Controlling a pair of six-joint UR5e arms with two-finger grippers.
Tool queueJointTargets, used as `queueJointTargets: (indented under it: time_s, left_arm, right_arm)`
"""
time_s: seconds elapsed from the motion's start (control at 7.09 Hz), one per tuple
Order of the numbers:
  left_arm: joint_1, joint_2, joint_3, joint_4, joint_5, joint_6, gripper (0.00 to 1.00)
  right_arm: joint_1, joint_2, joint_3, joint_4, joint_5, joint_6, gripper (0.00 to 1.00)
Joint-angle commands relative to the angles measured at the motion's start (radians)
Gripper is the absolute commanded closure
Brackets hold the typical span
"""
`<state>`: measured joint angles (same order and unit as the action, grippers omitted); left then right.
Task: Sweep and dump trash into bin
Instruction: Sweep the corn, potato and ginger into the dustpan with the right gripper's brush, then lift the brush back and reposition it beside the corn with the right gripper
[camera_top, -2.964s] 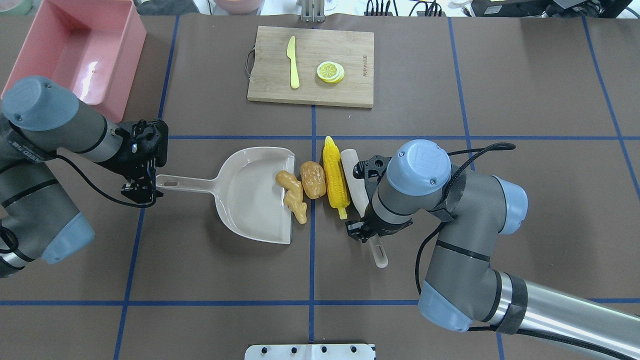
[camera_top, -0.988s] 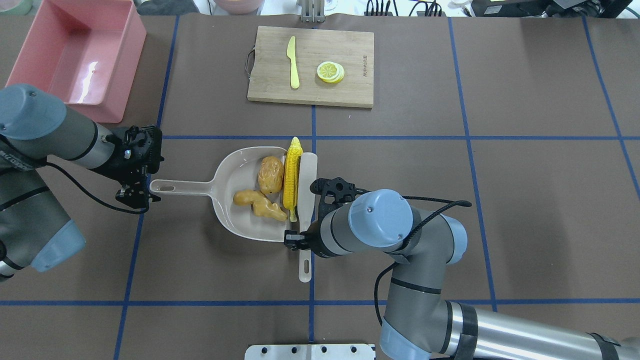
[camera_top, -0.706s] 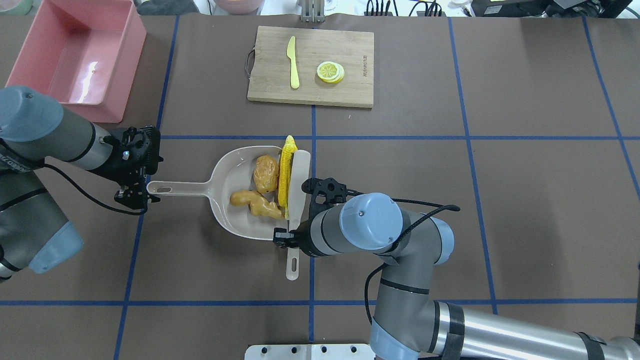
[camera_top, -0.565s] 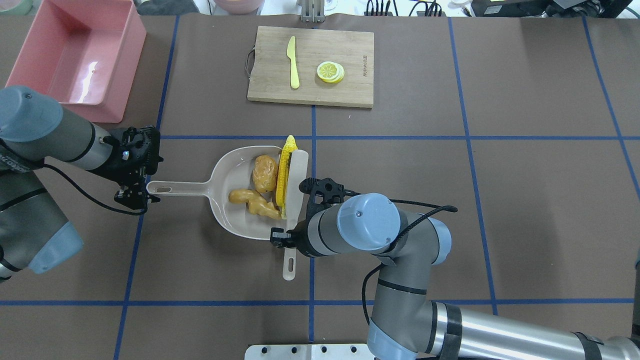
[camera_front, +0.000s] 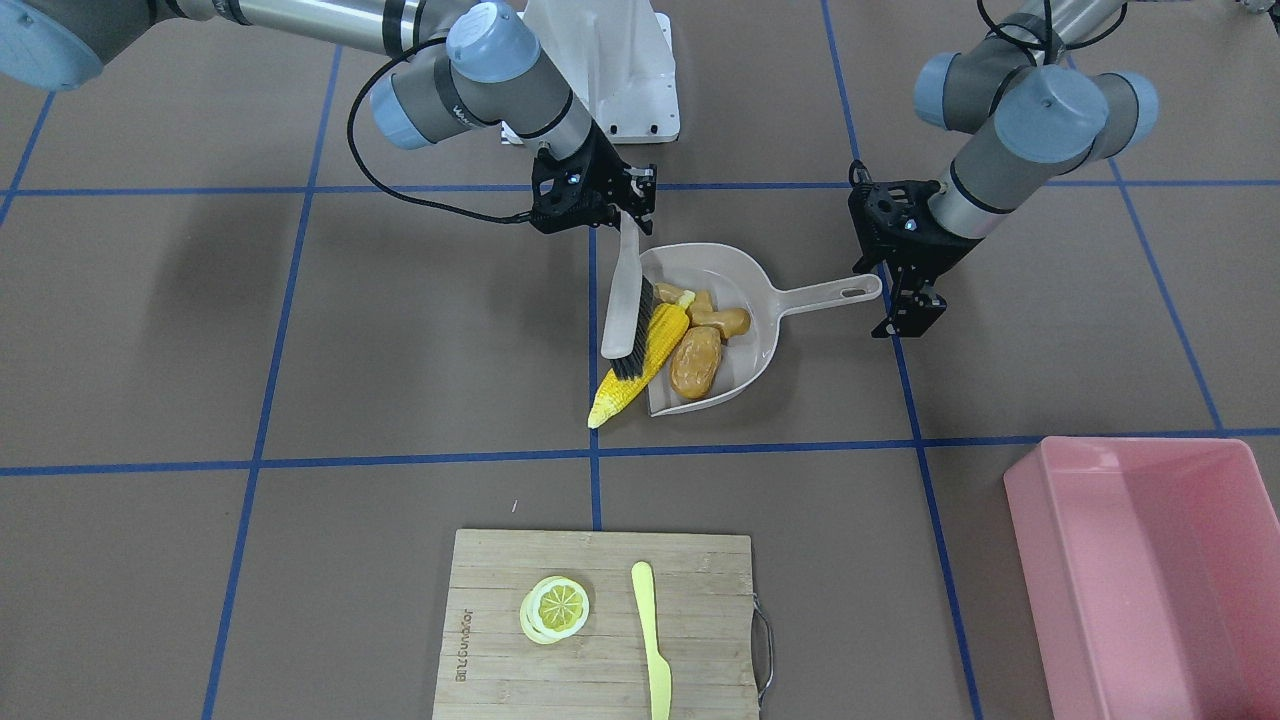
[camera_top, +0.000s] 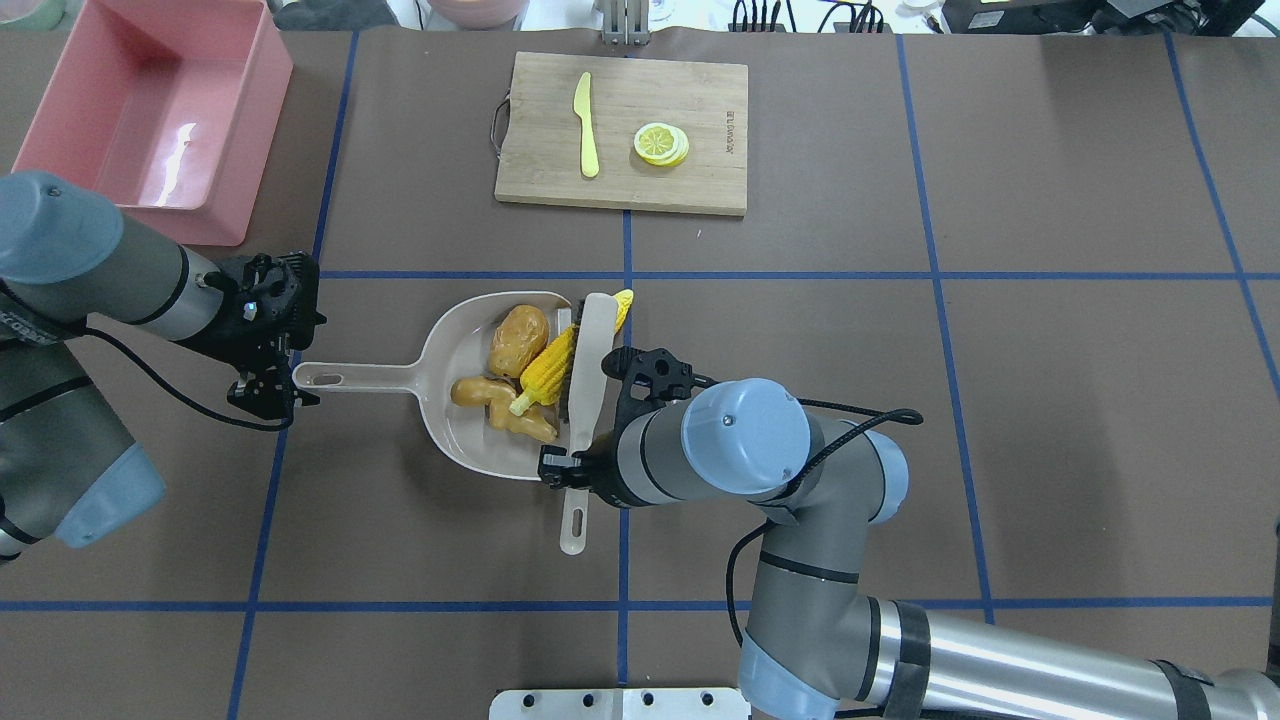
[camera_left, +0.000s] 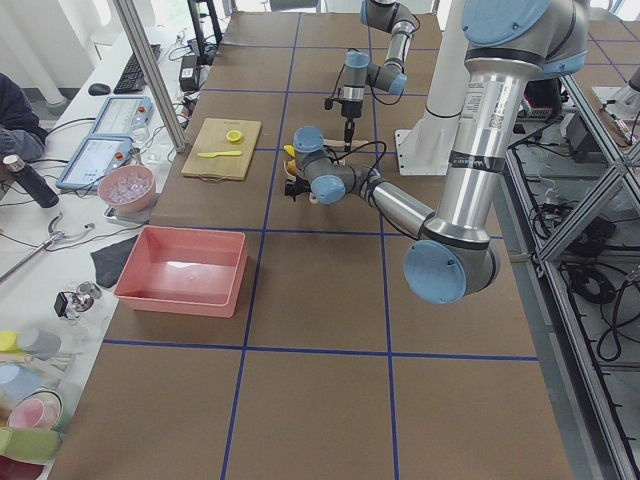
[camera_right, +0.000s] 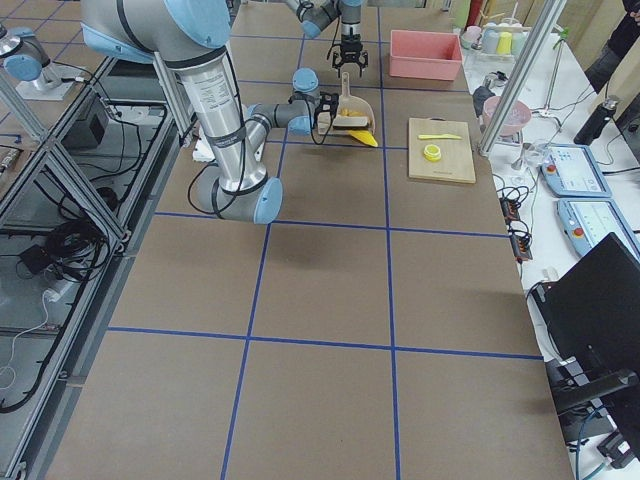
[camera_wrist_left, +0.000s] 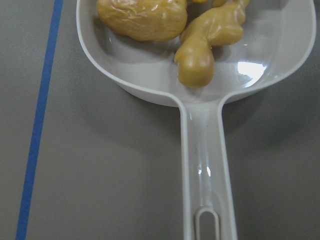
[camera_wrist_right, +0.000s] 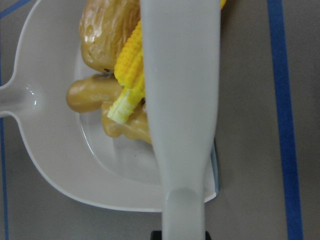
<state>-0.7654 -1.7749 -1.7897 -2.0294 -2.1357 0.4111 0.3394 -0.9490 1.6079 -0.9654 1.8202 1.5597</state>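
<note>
Right gripper (camera_top: 562, 475): I am seeing it pinching the handle of the beige brush (camera_top: 583, 385), fingers pressed onto the handle just above its hanging hole.
Right arm pose: I am reading the forearm as coming in low from the near table edge, elbow bent, wrist turned toward the dustpan mouth; the brush is lying along the pan's open edge with its dark bristles facing into the pan.
Left gripper (camera_top: 268, 392): I am seeing it sitting at the end of the dustpan handle (camera_top: 350, 376); I cannot tell whether the fingers are pressed onto the handle or spread around it.
Left arm pose: I am reading the wrist as angling down from the upper arm toward the table, tool pointing at the handle tip.
Dustpan (camera_front: 745, 270): it is lying flat on the brown table covering (camera_top: 1000, 400), handle pointing toward the left arm.
Corn cob (camera_front: 640, 362): it is lying tilted across the pan's open edge, stalk end inside resting on the ginger, tip sticking out past the brush.
Ginger root (camera_top: 490, 400): it is lying inside the pan, near the handle side.
Potato lump (camera_top: 518, 340): it is lying inside the pan, beside the corn.
Pink bin (camera_top: 150, 110): it is standing at the far corner on the left arm's side, well apart from the pan.
Cutting board (camera_top: 620, 130): it is carrying a yellow knife (camera_top: 586, 125) and a lemon slice (camera_top: 660, 143).
Writing: a burned-in mark is showing on the board's edge; I cannot read it. Lettering on the right arm's wrist joint is also too small to read.
</note>
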Motion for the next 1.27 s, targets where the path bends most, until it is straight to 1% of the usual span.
queueJointTargets:
  time_s: [0.0, 0.14, 0.28, 0.42, 0.71, 0.85, 0.99, 1.13]
  left_arm:
    - [0.0, 0.0, 0.001, -0.002, 0.003, 0.001, 0.03]
    - [0.0, 0.0, 0.001, -0.003, 0.0, 0.001, 0.03]
    - [0.001, 0.0, 0.004, -0.003, 0.002, 0.005, 0.03]
    - [0.0, 0.0, 0.007, -0.003, 0.002, 0.005, 0.03]
    - [0.0, 0.002, 0.016, -0.017, -0.001, 0.003, 0.03]
    - [0.001, 0.0, 0.016, -0.014, 0.0, 0.002, 0.03]
    - [0.001, 0.0, 0.006, -0.018, -0.004, -0.044, 0.03]
    - [0.001, 0.0, 0.007, -0.017, -0.003, -0.067, 0.03]
  right_arm:
    - [0.096, -0.04, 0.058, -0.041, 0.124, -0.016, 1.0]
    - [0.133, -0.074, 0.11, -0.088, 0.192, -0.061, 1.0]
    - [0.141, -0.118, 0.153, -0.128, 0.238, -0.105, 1.0]
    - [0.17, -0.148, 0.144, -0.148, 0.263, -0.198, 1.0]
    - [0.234, -0.139, 0.155, -0.392, 0.304, -0.481, 1.0]
    - [0.236, -0.126, 0.152, -0.467, 0.303, -0.565, 1.0]
    - [0.237, -0.096, 0.127, -0.519, 0.297, -0.617, 1.0]
    - [0.237, -0.062, 0.065, -0.532, 0.295, -0.654, 1.0]
